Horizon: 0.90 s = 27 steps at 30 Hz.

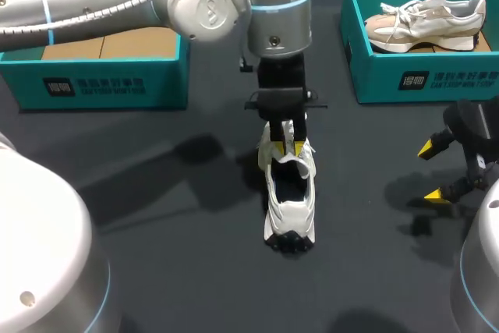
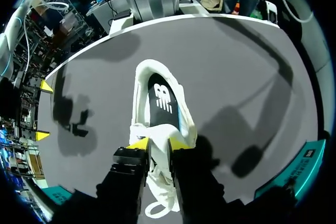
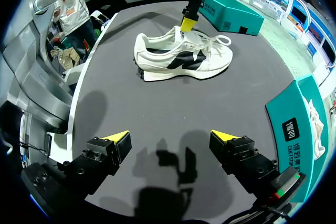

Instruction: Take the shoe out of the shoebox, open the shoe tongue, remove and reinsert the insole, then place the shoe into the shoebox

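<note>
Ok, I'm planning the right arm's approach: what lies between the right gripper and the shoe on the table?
Nothing but bare table, carrying only shadows, between the right gripper and the shoe; the right wrist view shows the whole stretch.

White shoe on a charcoal table.
Its side mark and insole are black; a teal shoebox beyond it holds a cream-and-tan shoe.
</note>
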Available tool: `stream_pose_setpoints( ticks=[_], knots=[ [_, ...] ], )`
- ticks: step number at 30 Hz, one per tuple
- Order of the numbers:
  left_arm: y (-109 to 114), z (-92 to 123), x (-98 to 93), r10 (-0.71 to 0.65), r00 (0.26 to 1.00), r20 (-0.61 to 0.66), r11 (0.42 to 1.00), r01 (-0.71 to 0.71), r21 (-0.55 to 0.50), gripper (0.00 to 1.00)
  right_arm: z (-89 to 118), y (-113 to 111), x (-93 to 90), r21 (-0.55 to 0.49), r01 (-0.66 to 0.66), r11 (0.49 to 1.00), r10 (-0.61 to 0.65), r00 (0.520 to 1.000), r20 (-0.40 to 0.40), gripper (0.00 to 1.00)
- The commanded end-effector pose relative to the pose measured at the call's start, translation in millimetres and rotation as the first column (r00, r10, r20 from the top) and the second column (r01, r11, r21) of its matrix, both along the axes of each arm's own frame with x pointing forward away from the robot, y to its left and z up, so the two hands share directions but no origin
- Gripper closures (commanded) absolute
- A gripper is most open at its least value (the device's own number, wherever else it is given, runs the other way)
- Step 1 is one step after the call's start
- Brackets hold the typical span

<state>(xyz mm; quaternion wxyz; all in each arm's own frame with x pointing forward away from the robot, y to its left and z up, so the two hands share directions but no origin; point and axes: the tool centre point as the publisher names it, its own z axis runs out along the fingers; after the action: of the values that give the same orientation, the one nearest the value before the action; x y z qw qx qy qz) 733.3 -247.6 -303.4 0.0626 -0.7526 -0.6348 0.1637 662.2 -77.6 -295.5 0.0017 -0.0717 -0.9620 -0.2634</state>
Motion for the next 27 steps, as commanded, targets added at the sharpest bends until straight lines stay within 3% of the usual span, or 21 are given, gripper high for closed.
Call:
stream_pose_setpoints(
  ticks=[1, 5, 13, 21, 27],
  knots=[
    [7.5, -12.0, -12.5, -0.003, 1.000, 0.015, 1.000, 0.003, -0.005, 0.82, 0.2, 0.2, -1.8, -0.002, 0.002, 1.000, -0.002, 1.000, 0.002, 0.00],
    [11.1, -12.6, -17.0, -0.003, 0.998, 0.068, 1.000, 0.004, -0.003, 0.80, 0.2, 0.2, -1.8, -0.002, 0.002, 1.000, -0.002, 1.000, 0.002, 0.00],
    [4.0, 2.6, -0.2, 0.048, 0.991, 0.122, 0.999, -0.044, -0.033, 0.76, 0.2, 0.2, -1.8, -0.002, 0.002, 1.000, -0.002, 1.000, 0.002, 0.00],
    [-11.4, -20.5, 14.5, 0.086, 0.986, 0.140, 0.996, -0.088, 0.011, 0.80, 0.2, 0.2, -1.8, -0.002, 0.002, 1.000, -0.002, 1.000, 0.002, 0.00],
    [-4.9, -37.4, 5.1, 0.090, 0.990, 0.107, 0.995, -0.093, 0.026, 0.80, 0.2, 0.2, -1.8, -0.002, 0.002, 1.000, -0.002, 1.000, 0.002, 0.00]
  ],
)
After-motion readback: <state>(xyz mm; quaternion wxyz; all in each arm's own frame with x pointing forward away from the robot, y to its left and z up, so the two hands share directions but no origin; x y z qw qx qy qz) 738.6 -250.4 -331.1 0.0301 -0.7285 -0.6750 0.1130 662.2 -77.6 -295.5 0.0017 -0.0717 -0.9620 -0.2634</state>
